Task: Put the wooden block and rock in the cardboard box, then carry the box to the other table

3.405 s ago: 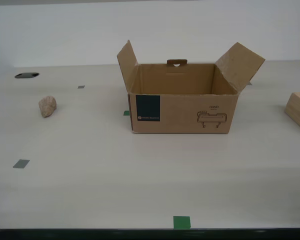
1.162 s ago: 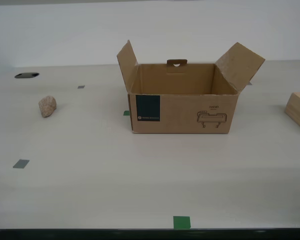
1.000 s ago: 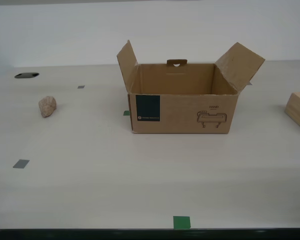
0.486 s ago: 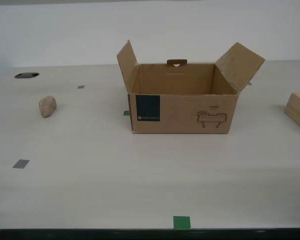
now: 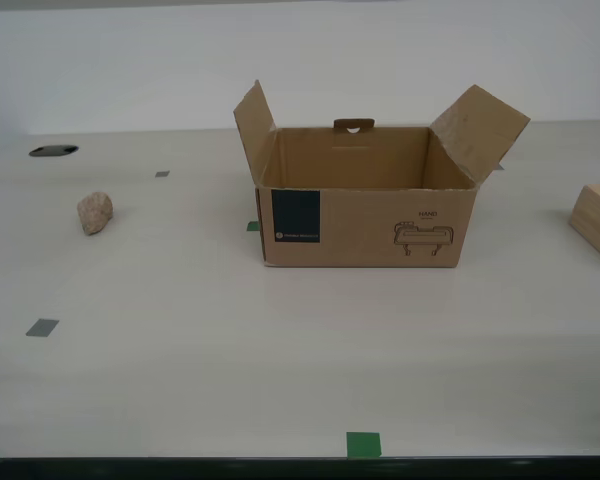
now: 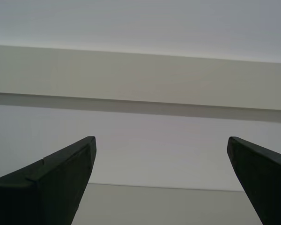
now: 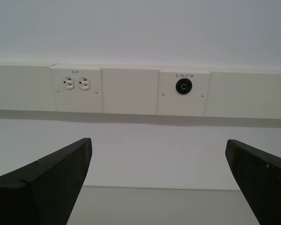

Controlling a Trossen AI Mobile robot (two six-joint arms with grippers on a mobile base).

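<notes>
Both my first tool (image 7: 157,187) and my second tool (image 6: 159,185) gape empty (facing the wall); rock (image 5: 95,213) and wooden block (image 5: 597,222) flank the cardboard box (image 5: 365,205), flaps open for loading, mid-tabletop (image 5: 280,360).

Green tape square (image 5: 363,445) at table (image 5: 280,350) near edge; grey tape squares (image 5: 42,327) scattered; wall outlets (image 7: 75,83) on trunking.

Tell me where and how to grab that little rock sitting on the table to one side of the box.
Probably take the rock across its narrower middle, coming straight down from above. It is a small rounded lump lying alone on the table, well apart from the cardboard box, so nothing blocks either finger. Its lumpy surface may slip, so close around the widest bulge. Both grippers are open.
</notes>
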